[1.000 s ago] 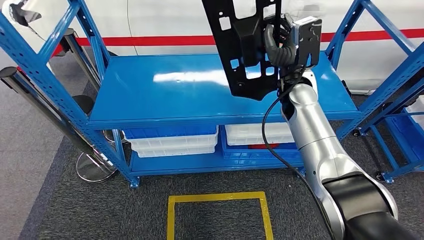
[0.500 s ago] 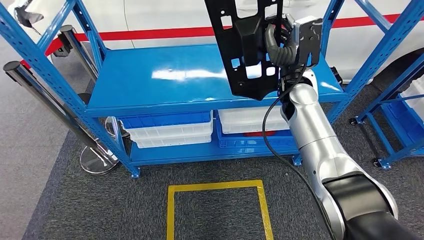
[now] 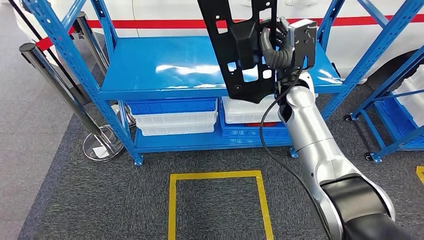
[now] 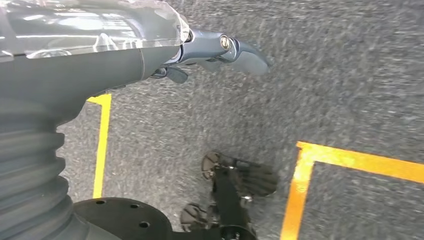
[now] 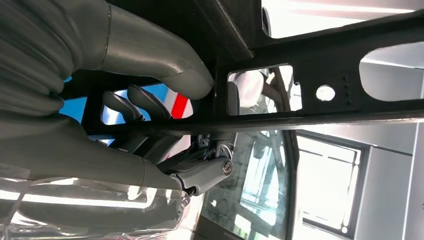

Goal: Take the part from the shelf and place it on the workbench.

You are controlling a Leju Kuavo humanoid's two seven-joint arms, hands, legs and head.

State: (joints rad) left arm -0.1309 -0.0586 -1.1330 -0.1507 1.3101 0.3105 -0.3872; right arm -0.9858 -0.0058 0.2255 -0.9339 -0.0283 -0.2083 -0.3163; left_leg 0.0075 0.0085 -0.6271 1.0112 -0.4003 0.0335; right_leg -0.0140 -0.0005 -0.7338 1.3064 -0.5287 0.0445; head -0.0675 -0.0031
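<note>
While I look down from my head, the part [image 3: 240, 50] is a flat black plate with cut-out holes, upright at 12 o'clock over the glossy blue shelf [image 3: 165, 70]. My right hand [image 3: 277, 47] grips its edge, silver arm stretched forward. At my left wrist, my left hand [image 4: 210, 52] hangs over grey carpet [image 4: 350, 85], fingers apart, holding nothing. At my right wrist, thumb and dark fingers [image 5: 135, 102] clamp the part's bar.
</note>
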